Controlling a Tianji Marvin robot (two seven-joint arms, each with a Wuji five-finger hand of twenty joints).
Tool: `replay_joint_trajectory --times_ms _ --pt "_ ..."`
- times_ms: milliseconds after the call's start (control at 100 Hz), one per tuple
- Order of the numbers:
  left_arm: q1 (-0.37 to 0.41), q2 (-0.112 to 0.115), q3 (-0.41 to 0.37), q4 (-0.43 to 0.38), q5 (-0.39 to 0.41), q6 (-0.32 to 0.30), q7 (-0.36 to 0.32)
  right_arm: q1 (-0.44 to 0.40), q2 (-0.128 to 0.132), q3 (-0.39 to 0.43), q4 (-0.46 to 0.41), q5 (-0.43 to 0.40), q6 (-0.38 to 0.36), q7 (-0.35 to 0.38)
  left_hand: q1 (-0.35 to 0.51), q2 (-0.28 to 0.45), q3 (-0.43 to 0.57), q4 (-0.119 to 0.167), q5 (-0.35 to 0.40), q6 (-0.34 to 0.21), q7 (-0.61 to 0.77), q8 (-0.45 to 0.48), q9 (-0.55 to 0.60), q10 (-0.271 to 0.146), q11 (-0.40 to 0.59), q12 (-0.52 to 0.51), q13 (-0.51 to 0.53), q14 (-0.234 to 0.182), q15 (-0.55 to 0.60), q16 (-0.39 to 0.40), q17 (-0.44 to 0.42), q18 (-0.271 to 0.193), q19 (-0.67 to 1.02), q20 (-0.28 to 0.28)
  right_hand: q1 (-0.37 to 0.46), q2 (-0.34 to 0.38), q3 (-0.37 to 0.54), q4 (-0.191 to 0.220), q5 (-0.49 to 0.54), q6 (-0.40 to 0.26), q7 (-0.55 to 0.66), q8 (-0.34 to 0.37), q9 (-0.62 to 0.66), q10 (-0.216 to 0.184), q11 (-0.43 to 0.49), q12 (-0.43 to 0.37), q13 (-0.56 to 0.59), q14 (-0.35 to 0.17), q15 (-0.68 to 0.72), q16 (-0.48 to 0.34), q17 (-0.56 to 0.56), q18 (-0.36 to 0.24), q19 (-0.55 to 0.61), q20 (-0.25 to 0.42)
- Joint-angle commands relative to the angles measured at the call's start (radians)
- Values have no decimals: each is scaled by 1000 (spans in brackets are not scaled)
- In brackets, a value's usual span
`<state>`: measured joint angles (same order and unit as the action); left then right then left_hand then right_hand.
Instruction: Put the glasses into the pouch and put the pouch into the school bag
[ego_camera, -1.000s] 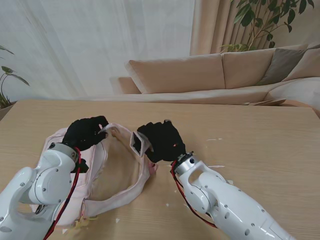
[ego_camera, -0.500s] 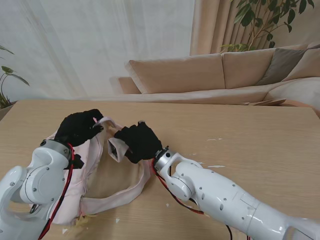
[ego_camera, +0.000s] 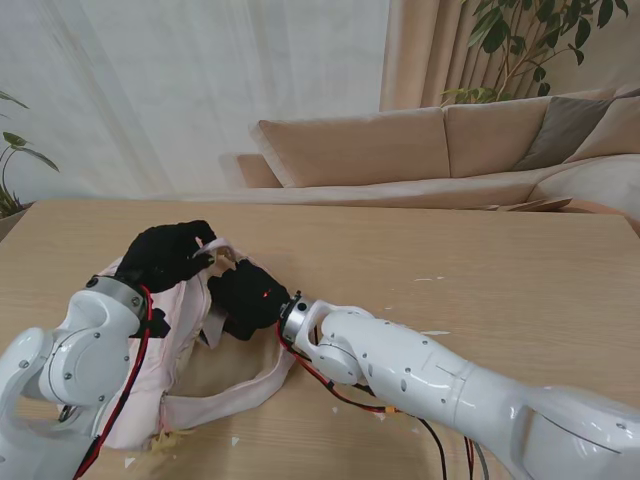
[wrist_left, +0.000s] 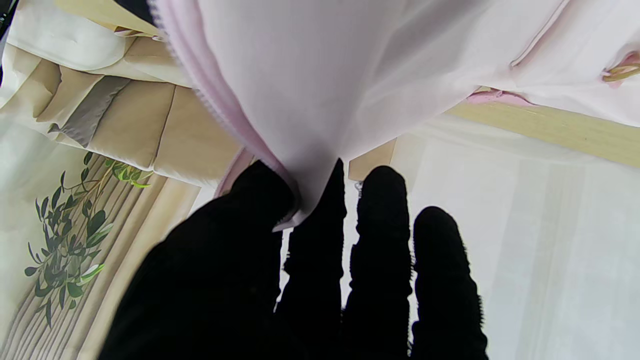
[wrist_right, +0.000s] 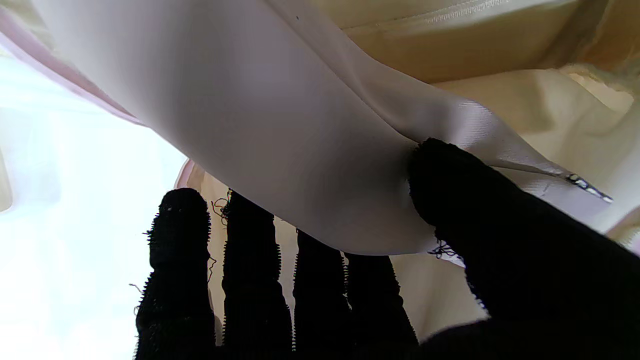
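The pouch (wrist_right: 280, 130), pale fabric, sits pinched between thumb and fingers of the right hand (ego_camera: 248, 297), which is pushed into the mouth of the pink school bag (ego_camera: 190, 330) lying on the counter (ego_camera: 480, 260). The left hand (ego_camera: 165, 255) is clamped on the bag's rim, holding it open. The glasses are not visible, presumably inside the pouch. By my judgement, only the release and withdrawal remain.

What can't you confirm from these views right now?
- Glasses: in no view; whether they sit inside the pouch cannot be told.
- Stand view: the right hand covers part of the pouch.
- School bag interior: partly hidden by both hands and the bag's rim.
- Left hand: pinches pink fabric; which part is unclear.
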<state>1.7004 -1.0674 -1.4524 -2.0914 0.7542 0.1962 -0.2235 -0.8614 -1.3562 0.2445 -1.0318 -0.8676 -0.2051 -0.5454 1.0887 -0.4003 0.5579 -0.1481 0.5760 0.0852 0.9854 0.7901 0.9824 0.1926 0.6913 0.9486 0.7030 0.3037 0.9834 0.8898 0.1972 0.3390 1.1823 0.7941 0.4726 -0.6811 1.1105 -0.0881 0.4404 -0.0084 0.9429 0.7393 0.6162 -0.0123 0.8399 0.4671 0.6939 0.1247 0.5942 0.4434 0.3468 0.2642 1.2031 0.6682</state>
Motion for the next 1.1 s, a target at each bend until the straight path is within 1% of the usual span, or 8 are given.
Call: replay_joint_trajectory --times_ms 0,280,390,440,560,730,930,1090 --pt "2 -1 -3 -18 -6 -10 -26 21 -32 -7 22 8 -17 27 47 -3 48 3 62 -70 69 66 11 -12 37 29 12 7 21 24 -2 18 29 19 28 13 42 -8 -5 -33 31 -12 16 -19 -8 -1 16 -32 -14 0 4 -5 12 -3" --pt "6 3 -13 -30 -2 -18 -50 93 -141 -74 214 81 -55 60 48 -4 48 4 62 -67 65 74 11 -10 36 30 12 6 20 27 -2 18 29 19 22 24 38 0 -12 -28 24 -11 5 -18 -13 -2 6 -34 -19 -1 -2 -11 9 -4" --pt "7 3 -16 -32 1 -19 -52 110 -159 -89 251 97 -73 87 48 -2 48 4 63 -68 63 76 11 -11 36 29 12 6 20 27 -2 18 29 19 5 30 27 29 -16 -15 -49 -18 -8 -7 -68 -37 -14 -37 -58 -21 -16 -12 -9 -8" --pt "7 3 -15 -32 -2 -19 -51 115 -161 -94 257 98 -75 96 48 -2 48 4 62 -68 62 76 11 -10 36 29 12 6 20 27 -2 18 29 19 -2 25 19 28 -14 -9 -135 -67 -13 3 -126 -81 -27 -39 -92 -39 -28 -11 -28 -14" --pt "2 4 -9 -30 3 -17 -55 118 -148 -95 237 101 -73 134 48 -2 47 4 63 -69 60 78 10 -11 35 29 11 8 19 28 -2 18 29 19 -43 2 -14 20 -1 -2 -381 -315 -46 32 -299 -166 -102 -33 -206 -107 -89 -5 -110 -42" --pt "-8 5 4 -22 7 -6 -60 114 -114 -83 173 97 -46 180 50 0 45 4 62 -68 57 80 9 -11 34 29 10 7 17 28 -2 18 29 19 -141 14 -199 -28 -53 29 -514 -548 -119 61 -440 -222 -234 -24 -308 -183 -194 1 -239 -104" --pt "-15 6 14 -15 17 3 -65 100 -70 -53 89 96 -31 210 51 1 42 5 62 -69 55 82 8 -12 34 29 10 4 16 29 -2 18 29 19 -225 61 -291 -51 -58 36 -536 -596 -135 54 -456 -229 -263 -28 -315 -196 -226 -2 -270 -124" --pt "-19 5 14 -7 12 10 -64 73 -6 -16 -25 72 -14 243 52 2 41 6 61 -67 54 84 7 -12 34 30 8 5 14 29 -2 18 29 19 -203 126 -397 -28 -46 21 -489 -586 -116 37 -425 -214 -234 -34 -290 -174 -209 -5 -241 -104"
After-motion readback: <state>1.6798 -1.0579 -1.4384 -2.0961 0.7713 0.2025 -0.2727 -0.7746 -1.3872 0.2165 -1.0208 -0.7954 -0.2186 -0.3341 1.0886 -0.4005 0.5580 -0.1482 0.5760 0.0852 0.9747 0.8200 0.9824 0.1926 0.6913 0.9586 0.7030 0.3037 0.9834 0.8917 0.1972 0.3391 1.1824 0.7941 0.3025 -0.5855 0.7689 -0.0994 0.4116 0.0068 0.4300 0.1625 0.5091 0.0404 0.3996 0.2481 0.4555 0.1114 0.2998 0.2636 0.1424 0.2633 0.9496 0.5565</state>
